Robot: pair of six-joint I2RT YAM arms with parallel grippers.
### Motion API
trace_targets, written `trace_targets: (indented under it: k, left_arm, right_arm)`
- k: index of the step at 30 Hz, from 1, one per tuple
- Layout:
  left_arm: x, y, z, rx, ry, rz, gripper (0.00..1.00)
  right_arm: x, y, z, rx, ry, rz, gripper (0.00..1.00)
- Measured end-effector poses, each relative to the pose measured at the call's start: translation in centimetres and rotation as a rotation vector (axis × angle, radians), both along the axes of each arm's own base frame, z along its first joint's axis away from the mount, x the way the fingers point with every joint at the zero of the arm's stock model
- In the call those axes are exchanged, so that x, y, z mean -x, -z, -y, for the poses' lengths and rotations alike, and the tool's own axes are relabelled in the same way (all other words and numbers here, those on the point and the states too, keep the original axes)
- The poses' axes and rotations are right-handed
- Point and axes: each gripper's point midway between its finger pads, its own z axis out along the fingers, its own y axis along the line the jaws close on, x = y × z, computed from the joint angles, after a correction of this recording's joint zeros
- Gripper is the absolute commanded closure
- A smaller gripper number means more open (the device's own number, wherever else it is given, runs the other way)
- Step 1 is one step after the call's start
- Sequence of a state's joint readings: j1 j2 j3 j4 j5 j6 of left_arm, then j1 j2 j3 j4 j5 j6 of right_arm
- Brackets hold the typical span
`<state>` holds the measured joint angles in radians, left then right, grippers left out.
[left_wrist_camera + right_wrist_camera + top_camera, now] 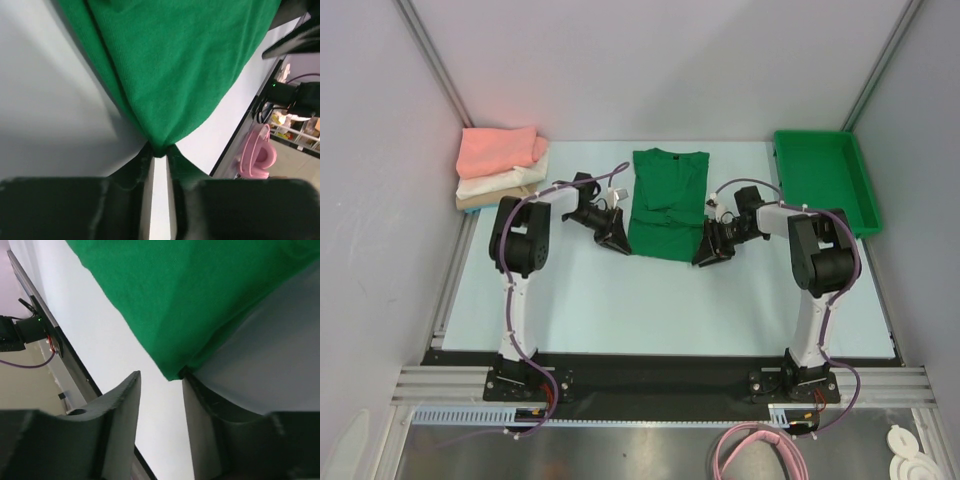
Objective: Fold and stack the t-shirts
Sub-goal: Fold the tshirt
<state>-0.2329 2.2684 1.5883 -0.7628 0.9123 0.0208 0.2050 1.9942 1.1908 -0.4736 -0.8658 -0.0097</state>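
A dark green t-shirt (pixel 665 205) lies partly folded in the middle of the table, collar to the far side. My left gripper (pixel 617 240) is at its near left corner. In the left wrist view the gripper (pixel 159 150) is shut on a pinch of the green cloth (pixel 170 65). My right gripper (pixel 708 250) is at the near right corner. In the right wrist view it (pixel 160 377) is open, and the shirt's corner (pixel 175 371) touches the tip of one finger. Salmon pink (pixel 500 150), white (pixel 502 182) and tan (pixel 485 201) folded shirts are stacked at the far left.
A rigid green plastic bin (pixel 823 180) stands at the far right of the table. Grey walls close in the back and both sides. A pink plastic tub (pixel 760 450) lies below the table's near edge.
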Motion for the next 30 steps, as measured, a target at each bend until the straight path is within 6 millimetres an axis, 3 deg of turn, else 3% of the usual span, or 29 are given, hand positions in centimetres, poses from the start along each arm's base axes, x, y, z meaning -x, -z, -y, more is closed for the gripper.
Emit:
trace_targets:
  k: [3,7,11,17,23,30]
  left_arm:
    - [0.0,0.3,0.1,0.003,0.001,-0.006,0.91]
    - [0.1,0.2,0.1,0.009,0.003,-0.008,1.00]
    - [0.0,0.2,0.2,0.015,0.005,-0.005,1.00]
    - [0.3,-0.5,0.3,0.034,0.014,0.005,1.00]
    - [1.3,-3.7,0.2,0.059,0.042,0.070,1.00]
    - [3.4,-10.7,-0.1,0.095,0.086,0.228,1.00]
  right_arm:
    - [-0.3,0.4,0.1,0.000,0.014,-0.007,0.67]
    - [-0.9,1.0,0.1,-0.009,0.022,-0.014,0.86]
    - [-1.2,1.2,0.2,-0.007,0.030,-0.004,1.00]
    - [-1.7,0.5,1.4,0.017,0.062,0.048,1.00]
    - [-2.0,-4.2,2.9,0.018,0.086,0.200,1.00]
    - [0.0,-11.9,2.8,0.020,0.018,0.438,1.00]
